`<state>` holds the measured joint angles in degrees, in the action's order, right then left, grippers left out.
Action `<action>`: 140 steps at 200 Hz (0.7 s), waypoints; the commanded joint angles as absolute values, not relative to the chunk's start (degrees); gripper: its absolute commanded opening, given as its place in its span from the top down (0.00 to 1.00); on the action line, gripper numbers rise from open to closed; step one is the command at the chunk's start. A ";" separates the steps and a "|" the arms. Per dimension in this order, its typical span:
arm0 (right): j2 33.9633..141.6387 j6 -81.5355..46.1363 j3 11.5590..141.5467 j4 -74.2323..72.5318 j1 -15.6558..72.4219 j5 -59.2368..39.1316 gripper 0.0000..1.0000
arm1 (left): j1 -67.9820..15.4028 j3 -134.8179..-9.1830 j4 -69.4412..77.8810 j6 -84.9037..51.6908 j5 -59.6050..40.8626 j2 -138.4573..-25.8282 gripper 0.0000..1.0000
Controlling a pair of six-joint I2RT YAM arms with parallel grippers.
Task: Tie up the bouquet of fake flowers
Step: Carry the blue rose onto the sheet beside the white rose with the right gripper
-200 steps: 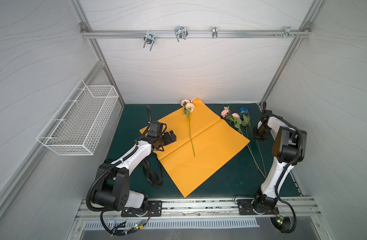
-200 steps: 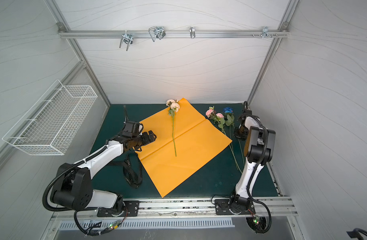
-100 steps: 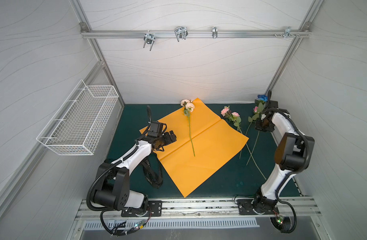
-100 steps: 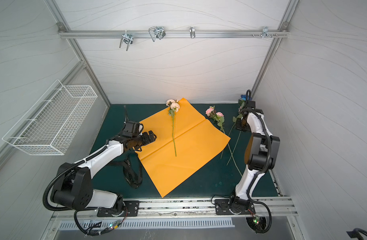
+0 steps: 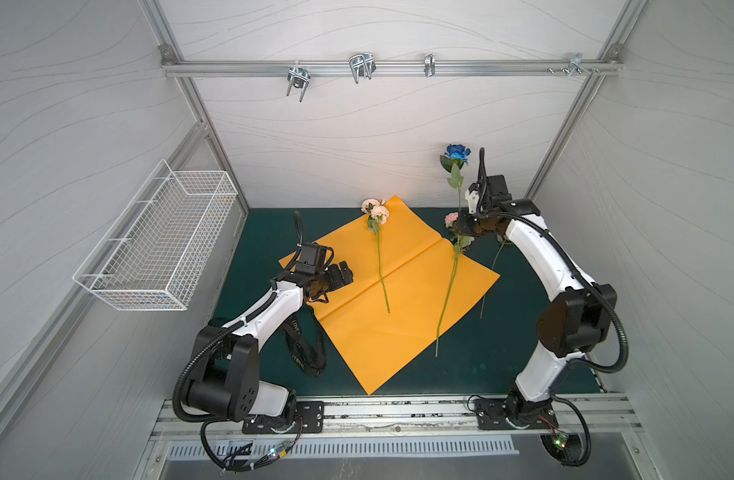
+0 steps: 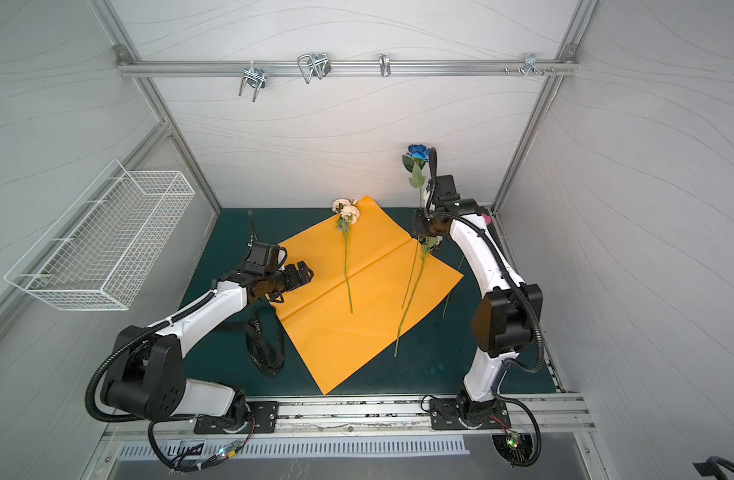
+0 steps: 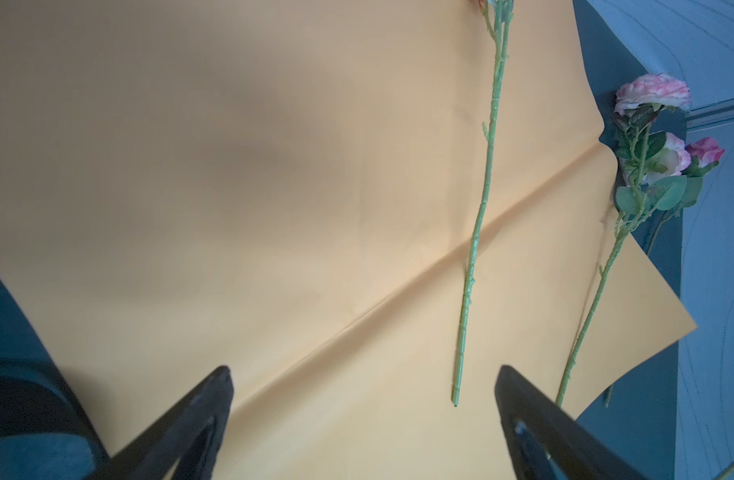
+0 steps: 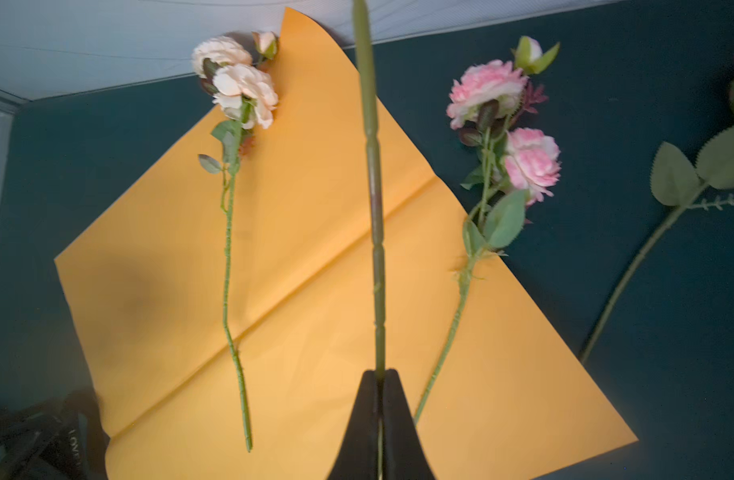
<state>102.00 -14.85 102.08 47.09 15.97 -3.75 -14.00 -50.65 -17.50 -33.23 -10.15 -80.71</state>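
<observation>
The bouquet of fake flowers lies apart as single stems. A cream flower (image 5: 375,210) (image 8: 240,83) rests on the orange paper (image 5: 357,332). A pink flower (image 5: 452,218) (image 8: 502,120) has its stem across the paper's right edge. Another pink-budded stem (image 6: 486,218) (image 8: 673,178) lies on the green mat beside the right arm. My right gripper (image 5: 461,222) (image 8: 380,374) is shut on the stem of the blue flower (image 5: 457,153), held upright above the paper's back right corner. My left gripper (image 5: 344,272) (image 7: 363,374) hangs open and empty over the paper's left side.
A black ribbon with white lettering (image 5: 303,349) (image 6: 259,345) lies looped on the mat beside the left arm. A white wire basket (image 5: 161,245) hangs on the left wall. Metal hooks (image 5: 359,66) sit on the rail across the back wall.
My right gripper closed on the blue flower's stem, lifted it off the mat and carried it left toward the paper; its bloom now stands against the back wall. The left arm stayed still.
</observation>
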 commanded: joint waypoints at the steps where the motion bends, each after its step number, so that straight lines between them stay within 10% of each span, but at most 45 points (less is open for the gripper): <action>1: 105.39 -18.97 104.20 45.23 18.91 -9.73 1.00 | -14.15 -52.67 -16.10 -33.91 -10.57 -79.80 0.01; 140: 139.68 -21.46 126.10 38.89 25.75 -21.89 1.00 | -14.20 -52.12 -16.56 -33.18 -10.00 -80.50 0.01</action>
<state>136.05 -21.19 121.75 39.97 25.76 -18.48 -14.00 -50.65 -17.47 -33.23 -10.20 -80.55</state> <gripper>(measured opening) 0.051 0.989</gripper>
